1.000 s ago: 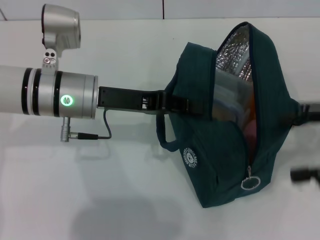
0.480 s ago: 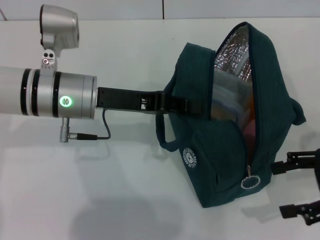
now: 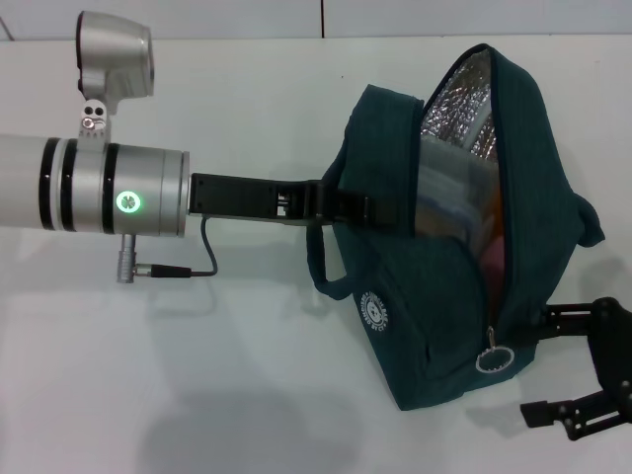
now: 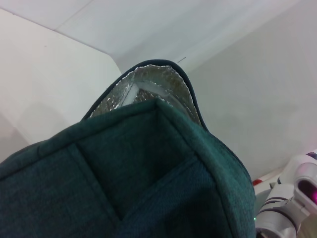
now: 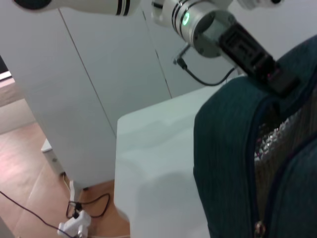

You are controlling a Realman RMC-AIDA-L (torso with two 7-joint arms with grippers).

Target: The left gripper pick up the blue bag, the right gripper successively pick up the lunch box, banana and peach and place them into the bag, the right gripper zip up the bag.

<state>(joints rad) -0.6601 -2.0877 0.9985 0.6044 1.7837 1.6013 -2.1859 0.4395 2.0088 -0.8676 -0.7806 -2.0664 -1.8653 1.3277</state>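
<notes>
Writing: none you can read. The one mark is a small round white logo point(image 3: 374, 312) on the side of the bag; its lettering is too small to make out.

Count, as you see it from the head view:
- One large dark teal-blue fabric bag point(image 3: 449, 326), its bottom on the white desk point(image 3: 247, 395), its top zipper open along its whole length, the metal ring pull point(image 3: 494, 360) hanging at the near end.
- Two loop handles on the bag: one point(image 3: 326, 267) curves down beside the left claw, the other point(image 3: 591, 222) shows on the far side of the bag.
- One left claw point(image 3: 355, 209), black, on the arm with the silver cylinder and green ring light point(image 3: 129, 201). It is closed on the bag's upper side edge and holds the mouth up.
- One right claw point(image 3: 568, 370), black, at the bag's lower right corner, near the ring pull. Its two fingers stand wide apart and grip nothing.

Contents: the bag has a crinkled silver lining point(image 3: 459, 118). Inside you can see the clear plastic lunch box point(image 3: 449, 202) with a blue rim, an orange-yellow strip that would be the banana point(image 3: 499, 207) beside it, and a pink patch, the peach point(image 3: 497, 255), lower down. All three are partly hidden by the bag's walls.

Left wrist view: only teal fabric and silver lining at the mouth.
</notes>
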